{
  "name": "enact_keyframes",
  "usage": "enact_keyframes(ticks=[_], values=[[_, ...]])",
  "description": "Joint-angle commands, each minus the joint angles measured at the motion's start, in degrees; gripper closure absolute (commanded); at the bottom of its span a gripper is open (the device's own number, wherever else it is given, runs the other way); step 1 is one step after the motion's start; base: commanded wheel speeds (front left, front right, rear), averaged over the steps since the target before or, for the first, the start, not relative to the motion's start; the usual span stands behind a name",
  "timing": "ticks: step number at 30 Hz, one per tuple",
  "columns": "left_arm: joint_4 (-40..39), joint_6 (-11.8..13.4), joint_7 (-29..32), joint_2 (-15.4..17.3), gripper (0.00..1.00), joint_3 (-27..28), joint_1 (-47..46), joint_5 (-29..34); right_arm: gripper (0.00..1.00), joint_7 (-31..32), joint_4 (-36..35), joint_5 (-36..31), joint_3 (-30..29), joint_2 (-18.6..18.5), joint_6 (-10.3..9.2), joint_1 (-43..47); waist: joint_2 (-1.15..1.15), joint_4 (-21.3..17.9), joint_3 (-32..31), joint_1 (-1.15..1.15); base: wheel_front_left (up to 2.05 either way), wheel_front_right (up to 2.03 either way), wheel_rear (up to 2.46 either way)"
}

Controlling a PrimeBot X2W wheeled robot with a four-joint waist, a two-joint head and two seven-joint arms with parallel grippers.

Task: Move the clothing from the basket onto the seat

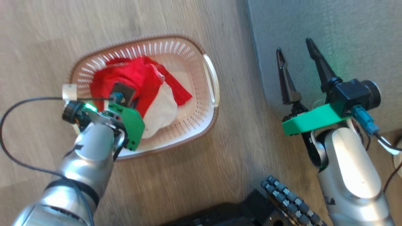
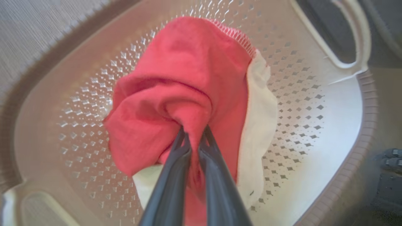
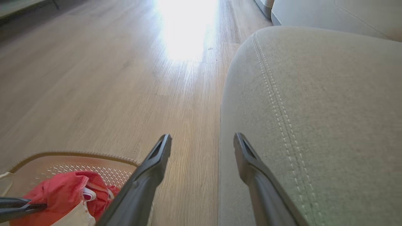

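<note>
Spreading across the right of the head view, the grey seat [image 1: 333, 28] stands on the wood floor [image 1: 220, 169]. Near it on the floor sits the basket [image 1: 201, 116], with the red-and-white clothing [image 1: 132, 77] bunched inside. The left gripper [image 2: 194, 129] reaches down into the basket, its fingers pinched together on a red fold of the clothing. The right gripper [image 1: 294, 45] hovers over the seat's edge, fingers spread apart and holding nothing.

The floor [image 1: 220, 163] is pale brown wood. The basket [image 1: 196, 110] sits on it at the left, and the grey seat [image 1: 329, 31] is at the upper right.
</note>
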Motion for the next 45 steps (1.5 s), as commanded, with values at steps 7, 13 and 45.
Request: enact_keyframes(ticks=[7, 13, 45], values=[[-10.1, -0.8, -1.2, 0.0, 1.0, 2.4, 7.1, -2.4, 0.0, -0.1, 0.8, -1.7, 0.7, 0.1, -0.01, 4.2, 0.0, 5.2, -15.2, 0.0, 0.0, 0.0, 0.0], [-17.6, 0.7, -1.2, 0.5, 1.0, 4.9, 11.2, -3.1, 0.0, -0.1, 2.0, -2.3, 0.9, 0.1, -0.01, 5.6, 0.0, 6.4, -21.3, 0.0, 0.0, 0.0, 0.0], [-74.5, 2.4, -1.2, -0.7, 1.0, 26.7, 32.7, -1.6, 0.0, -0.1, -3.3, -1.4, 2.6, 0.0, -0.01, 16.8, 0.0, 10.8, -39.2, 0.0, 0.0, 0.0, 0.0]])
